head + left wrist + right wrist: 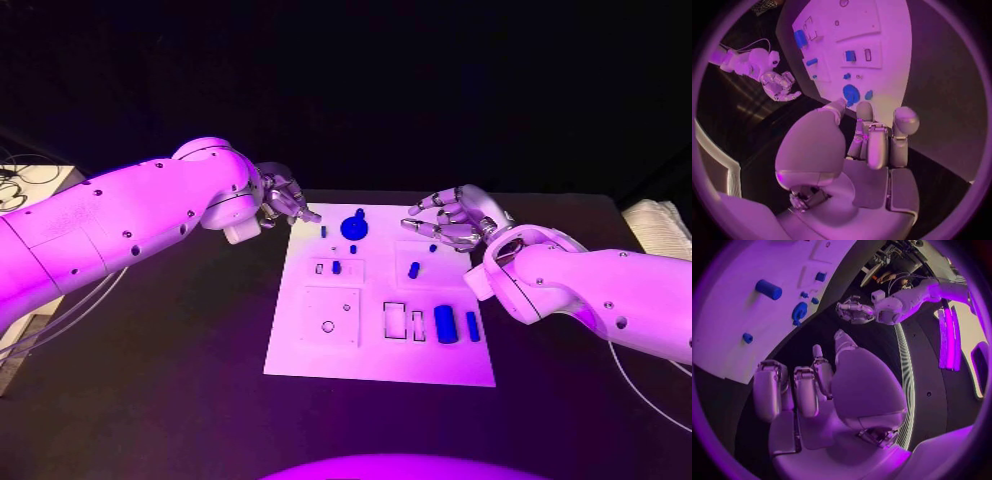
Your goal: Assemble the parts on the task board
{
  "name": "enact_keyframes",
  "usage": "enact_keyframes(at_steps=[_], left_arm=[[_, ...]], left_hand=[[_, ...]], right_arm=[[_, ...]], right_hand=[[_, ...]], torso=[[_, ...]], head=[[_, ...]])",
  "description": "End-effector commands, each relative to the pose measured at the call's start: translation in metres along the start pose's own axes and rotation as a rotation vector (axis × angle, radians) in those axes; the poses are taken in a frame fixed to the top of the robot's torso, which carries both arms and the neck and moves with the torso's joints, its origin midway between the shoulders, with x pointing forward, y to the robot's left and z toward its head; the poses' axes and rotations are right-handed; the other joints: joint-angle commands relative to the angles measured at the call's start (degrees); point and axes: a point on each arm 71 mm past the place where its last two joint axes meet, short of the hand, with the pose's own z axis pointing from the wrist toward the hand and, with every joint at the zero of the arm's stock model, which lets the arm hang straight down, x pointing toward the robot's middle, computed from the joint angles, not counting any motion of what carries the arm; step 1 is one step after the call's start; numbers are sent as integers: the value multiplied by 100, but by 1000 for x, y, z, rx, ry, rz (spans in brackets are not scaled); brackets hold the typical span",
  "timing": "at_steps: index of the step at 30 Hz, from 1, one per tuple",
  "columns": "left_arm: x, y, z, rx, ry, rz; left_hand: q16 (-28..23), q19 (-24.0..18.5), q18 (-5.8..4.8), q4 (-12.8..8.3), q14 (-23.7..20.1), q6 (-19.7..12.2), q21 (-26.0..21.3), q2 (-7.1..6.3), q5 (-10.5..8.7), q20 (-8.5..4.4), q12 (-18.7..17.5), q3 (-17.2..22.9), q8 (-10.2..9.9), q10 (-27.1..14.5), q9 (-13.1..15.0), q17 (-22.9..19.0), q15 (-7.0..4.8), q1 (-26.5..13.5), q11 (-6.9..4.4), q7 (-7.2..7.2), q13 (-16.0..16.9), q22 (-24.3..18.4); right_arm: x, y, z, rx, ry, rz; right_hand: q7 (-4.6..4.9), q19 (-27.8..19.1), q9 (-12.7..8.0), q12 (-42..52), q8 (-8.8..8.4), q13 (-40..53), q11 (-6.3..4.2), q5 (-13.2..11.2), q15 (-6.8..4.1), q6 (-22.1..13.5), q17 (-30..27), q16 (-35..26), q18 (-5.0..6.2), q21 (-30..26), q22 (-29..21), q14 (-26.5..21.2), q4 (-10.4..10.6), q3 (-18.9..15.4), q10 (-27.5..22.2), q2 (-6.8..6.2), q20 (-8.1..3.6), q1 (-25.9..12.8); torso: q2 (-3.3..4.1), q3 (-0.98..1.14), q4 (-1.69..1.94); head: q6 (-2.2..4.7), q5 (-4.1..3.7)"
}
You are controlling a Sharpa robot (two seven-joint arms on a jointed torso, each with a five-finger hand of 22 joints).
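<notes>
The white task board (382, 345) lies in the middle of the black table. A round blue disc part (353, 227) sits near its far edge, with small blue pieces (414, 269) behind the middle. A blue cylinder (446, 324) and a blue bar (473, 326) lie at the near right. My left hand (284, 201) hovers at the board's far left corner, fingers loosely bent, holding nothing. My right hand (450, 220) hangs over the far right edge, fingers apart and empty. The left wrist view shows the disc (851, 93) just beyond my fingers (876, 142).
A pale folded cloth (658, 228) lies at the table's right edge. Cables (22, 175) hang off the left side. Recessed outlines (332, 315) mark the board's near half. Bare black table (173, 340) lies on both sides of the board.
</notes>
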Motion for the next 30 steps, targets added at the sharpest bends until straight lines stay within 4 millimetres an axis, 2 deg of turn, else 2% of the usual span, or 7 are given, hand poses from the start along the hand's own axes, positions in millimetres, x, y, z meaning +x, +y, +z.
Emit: enact_keyframes(at_steps=[1,4,7,13,16,21,30], left_arm=[[1,-2,2,12,33,15],[-1,1,5,-2,12,12],[-3,3,10,-13,-1,7],[0,5,22,-38,3,11],[3,5,28,-50,11,18],[5,5,36,-64,19,26],[8,4,44,-71,36,5]], left_hand=[[-31,-50,62,25,263,52,-47,-61,8,6,-20,178,36,-44,-32,724,29,150,14,-3,-18,-25],[-22,-54,63,60,269,65,-50,-33,6,4,-19,261,53,-38,-44,736,28,114,16,-1,-26,-32],[-16,-45,59,69,271,58,-46,-43,-10,9,-9,313,71,-23,-68,740,38,-96,31,6,-37,-24],[-31,-57,60,73,254,-17,-57,-181,-39,31,19,195,74,-19,-122,706,69,-583,70,57,-47,-42],[-34,-68,64,77,247,-19,-64,-148,-24,49,37,72,83,-24,-151,696,84,-862,80,63,-49,-54],[-40,-90,71,80,235,-28,-80,-92,-34,53,55,-98,101,-38,-186,678,87,-1139,82,59,-54,-84],[-34,-74,66,79,238,-17,-65,-32,-35,52,64,-158,117,-33,-198,686,84,-1235,77,53,-56,-56]], right_arm=[[1,1,0,-11,9,-1],[1,1,-1,-12,10,-1],[1,2,-1,-13,11,-1],[2,2,0,-15,13,-1],[3,3,0,-16,15,-1],[3,4,-1,-19,16,-2],[3,5,-1,-22,16,-1]], right_hand=[[10,181,-10,-34,-4,371,-15,41,22,-32,989,-25,96,-28,701,463,-16,-23,-34,64,26,10],[10,181,-10,-34,-4,371,-15,41,22,-32,989,-25,96,-28,701,463,-16,-23,-34,64,26,10],[10,181,-10,-34,-4,371,-15,41,22,-32,989,-25,96,-28,701,463,-16,-23,-34,64,26,10],[10,181,-10,-34,-4,371,-15,41,22,-32,989,-25,96,-28,701,463,-16,-23,-34,64,26,10],[10,182,-11,-34,-2,370,-15,49,21,-32,988,-26,96,-29,701,463,-22,-16,-34,67,27,26],[10,182,-11,-34,-2,370,-15,49,21,-32,988,-26,96,-29,701,463,-22,-16,-34,67,27,26],[10,182,-11,-34,-2,370,-15,49,21,-32,988,-26,96,-29,701,463,-22,-16,-34,67,27,26]], torso=[[-9,-3,19],[-9,-5,25],[-3,-8,12],[7,-9,-12],[24,-9,-27],[69,-22,-41],[120,-25,-40]], head=[[3,-13],[1,-16],[5,-13],[0,-6],[11,4],[25,12],[46,15]])
